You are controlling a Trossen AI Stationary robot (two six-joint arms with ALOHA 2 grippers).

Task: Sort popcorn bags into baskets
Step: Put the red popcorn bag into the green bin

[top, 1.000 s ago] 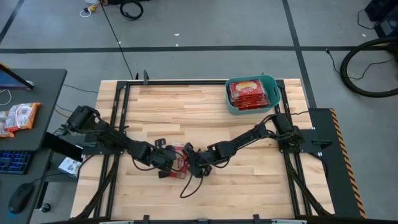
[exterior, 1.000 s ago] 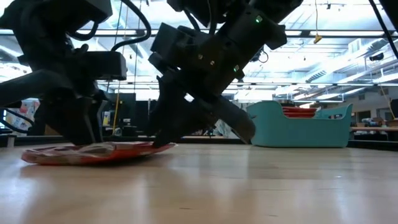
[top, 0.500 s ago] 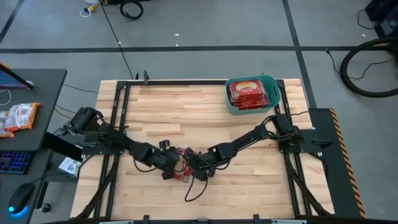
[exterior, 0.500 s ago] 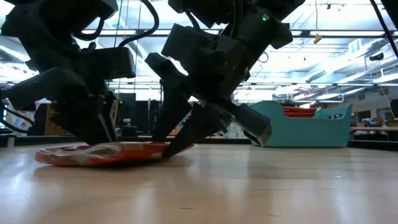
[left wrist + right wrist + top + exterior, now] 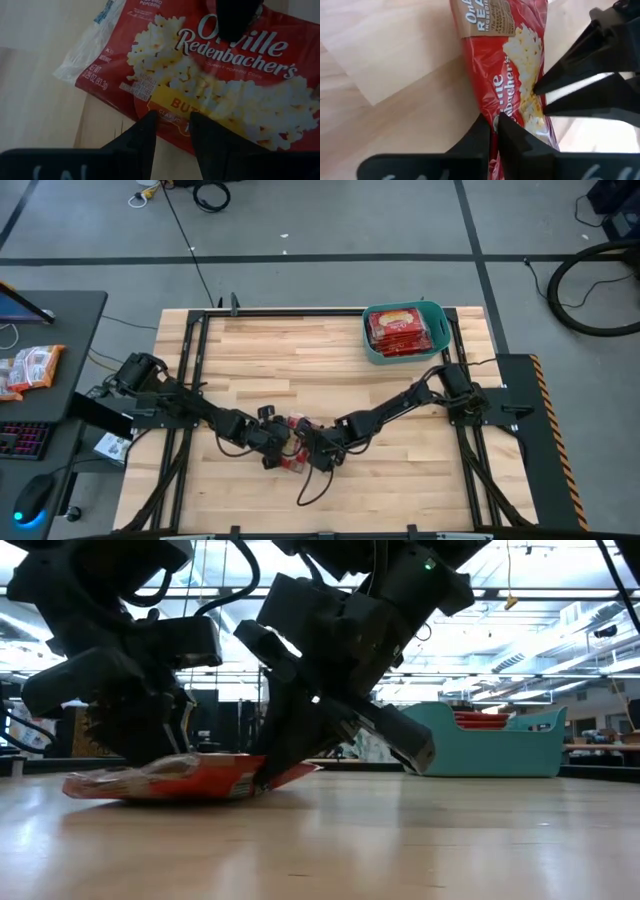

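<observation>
One red popcorn bag (image 5: pixel 291 430) lies on the wooden table near its middle, between my two grippers. It also shows in the low view (image 5: pixel 175 780), the left wrist view (image 5: pixel 240 90) and the right wrist view (image 5: pixel 520 60). My left gripper (image 5: pixel 274 446) is down on the bag's left part, its fingers a narrow gap apart. My right gripper (image 5: pixel 308 448) is shut on the bag's right edge. The teal basket (image 5: pixel 436 330) stands at the far right corner with several red bags inside. My left gripper (image 5: pixel 172 125) has both fingertips (image 5: pixel 149 125) set down on the bag's printed face (image 5: pixel 175 107) near its left edge, slanting down from the table's left. The bag lies flat on the table under them. My right gripper (image 5: pixel 495 122) pinches the bag's right edge (image 5: pixel 495 107) between its two fingers, slanting down from the table's right. That edge (image 5: pixel 295 774) is raised a little off the table, and the rest of the bag lies on the wood.
A dark side desk stands left of the table with an orange-and-white snack bag (image 5: pixel 30 368), a keyboard and a mouse. A black cable loop (image 5: pixel 308 485) hangs from my right arm above the table near the grippers. Bare wood stretches between the bag and the basket (image 5: pixel 480 740).
My right gripper has shut on the bag's right edge and raised it a little. The bag has slid slightly toward the table's right, its left part staying flat under my left gripper, which moved with it.
</observation>
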